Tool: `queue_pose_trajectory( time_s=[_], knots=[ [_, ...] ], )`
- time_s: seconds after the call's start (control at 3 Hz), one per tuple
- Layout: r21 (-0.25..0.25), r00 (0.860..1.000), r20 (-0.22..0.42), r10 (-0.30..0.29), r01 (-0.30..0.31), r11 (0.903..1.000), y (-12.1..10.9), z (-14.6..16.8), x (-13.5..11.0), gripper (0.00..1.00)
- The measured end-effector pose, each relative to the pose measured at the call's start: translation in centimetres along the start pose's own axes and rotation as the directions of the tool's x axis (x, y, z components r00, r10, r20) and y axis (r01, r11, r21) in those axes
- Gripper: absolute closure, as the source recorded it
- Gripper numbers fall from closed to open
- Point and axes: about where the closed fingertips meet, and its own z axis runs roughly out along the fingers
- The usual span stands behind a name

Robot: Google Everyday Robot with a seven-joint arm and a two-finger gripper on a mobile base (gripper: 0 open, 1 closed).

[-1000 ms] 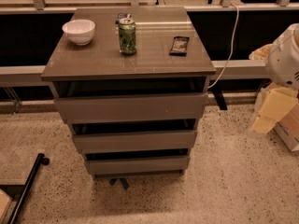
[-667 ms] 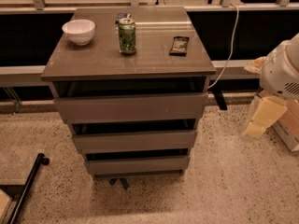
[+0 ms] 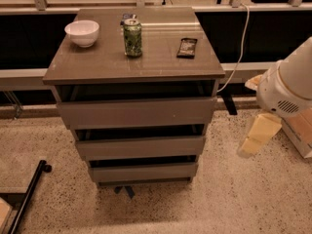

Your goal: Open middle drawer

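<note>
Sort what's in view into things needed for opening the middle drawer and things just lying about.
For the job: mid-sized flat grey-brown middle drawer front; pale gripper, hanging right of the cabinet, clear of it.
Lying about: white round bowl, green drink can, dark flat packet, all on the cabinet top.

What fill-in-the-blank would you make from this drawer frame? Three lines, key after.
1. The green can stands between the white ___ and the dark packet on the cabinet top.
2. The cabinet shows ___ drawer fronts, with the middle drawer between the other two.
3. The gripper hangs off the cabinet's ___ side in the camera view, clear of the middle drawer.
Missing words: bowl; three; right.
</note>
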Motion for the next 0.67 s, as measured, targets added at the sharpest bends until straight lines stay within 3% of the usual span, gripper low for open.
queue_pose_trajectory(
  time_s=[0.67],
  knots=[
    [-0.078,0.989,0.145,-0.007,0.019,0.9968,1.9,11.8,-1.9,0.0]
  ],
)
